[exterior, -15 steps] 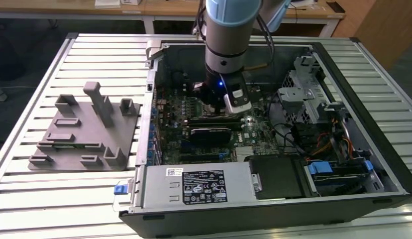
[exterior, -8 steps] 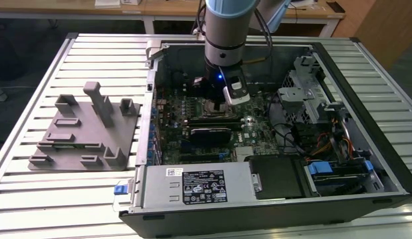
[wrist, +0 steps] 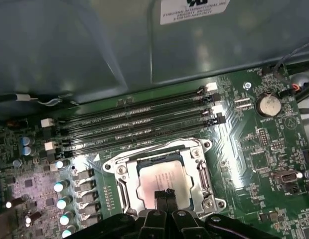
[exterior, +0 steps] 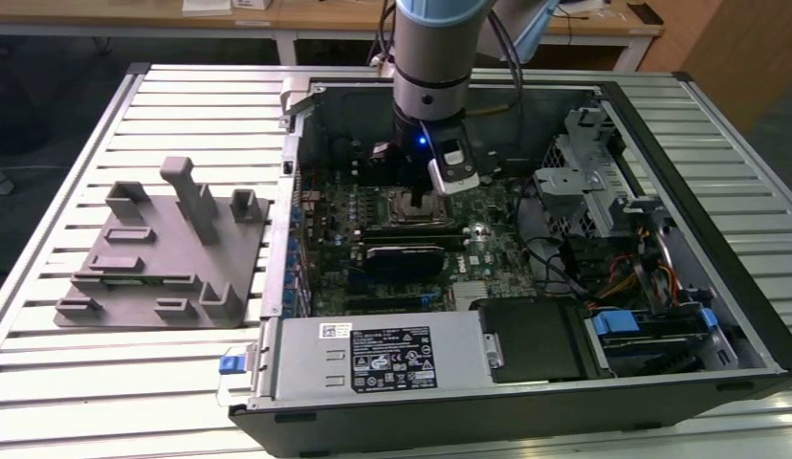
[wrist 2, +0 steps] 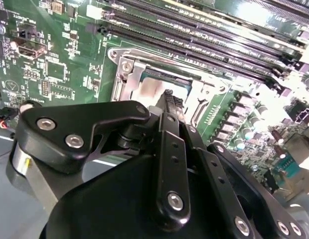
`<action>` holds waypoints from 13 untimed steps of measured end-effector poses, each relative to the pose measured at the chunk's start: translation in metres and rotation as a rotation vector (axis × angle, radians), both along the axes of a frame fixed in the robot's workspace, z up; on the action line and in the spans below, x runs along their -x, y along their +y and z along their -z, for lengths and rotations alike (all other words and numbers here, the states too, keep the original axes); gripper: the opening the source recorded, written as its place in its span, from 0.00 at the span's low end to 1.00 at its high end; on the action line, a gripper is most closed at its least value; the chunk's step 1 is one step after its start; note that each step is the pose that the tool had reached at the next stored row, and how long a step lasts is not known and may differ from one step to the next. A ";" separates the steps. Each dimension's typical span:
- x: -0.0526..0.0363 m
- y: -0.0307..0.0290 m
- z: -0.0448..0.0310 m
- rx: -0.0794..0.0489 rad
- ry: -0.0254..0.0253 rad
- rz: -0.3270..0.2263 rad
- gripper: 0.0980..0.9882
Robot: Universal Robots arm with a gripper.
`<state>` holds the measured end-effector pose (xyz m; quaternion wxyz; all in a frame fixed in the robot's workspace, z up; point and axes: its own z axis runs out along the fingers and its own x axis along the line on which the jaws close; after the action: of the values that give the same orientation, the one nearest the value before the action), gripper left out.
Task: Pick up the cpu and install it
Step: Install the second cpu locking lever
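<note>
The cpu (wrist: 158, 178), a flat silvery square, lies inside the metal socket frame (wrist: 122, 186) on the green motherboard (wrist: 264, 149). My gripper (wrist: 164, 194) is over the chip's edge with its two black fingertips pressed together and nothing between them. Whether the tips touch the chip I cannot tell. In the second wrist view the cpu (wrist 2: 149, 90) shows pale behind a black finger (wrist 2: 170, 107) of the gripper (wrist 2: 169, 97). In the exterior view the arm reaches straight down into the open computer case (exterior: 702, 287), with the gripper (exterior: 429, 198) at the socket.
A grey plastic fixture (exterior: 166, 249) with upright posts lies on the slatted table at the exterior view's left. Inside the case are memory slots (wrist: 134, 119), a silvery heatsink block (exterior: 403, 258), a power supply (exterior: 370, 354), cables and a drive cage (exterior: 587, 163).
</note>
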<state>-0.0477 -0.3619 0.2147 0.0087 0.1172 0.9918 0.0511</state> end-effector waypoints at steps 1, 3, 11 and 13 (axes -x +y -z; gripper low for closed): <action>0.0000 0.0000 -0.0023 0.000 0.0000 0.000 0.01; 0.0000 0.0000 -0.0068 0.000 0.0000 0.000 0.01; 0.0000 0.0000 -0.0142 0.000 -0.0001 0.000 0.01; 0.0000 0.0000 -0.0142 0.000 -0.0001 0.000 0.01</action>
<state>-0.0478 -0.3619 0.2289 0.0087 0.1173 0.9917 0.0512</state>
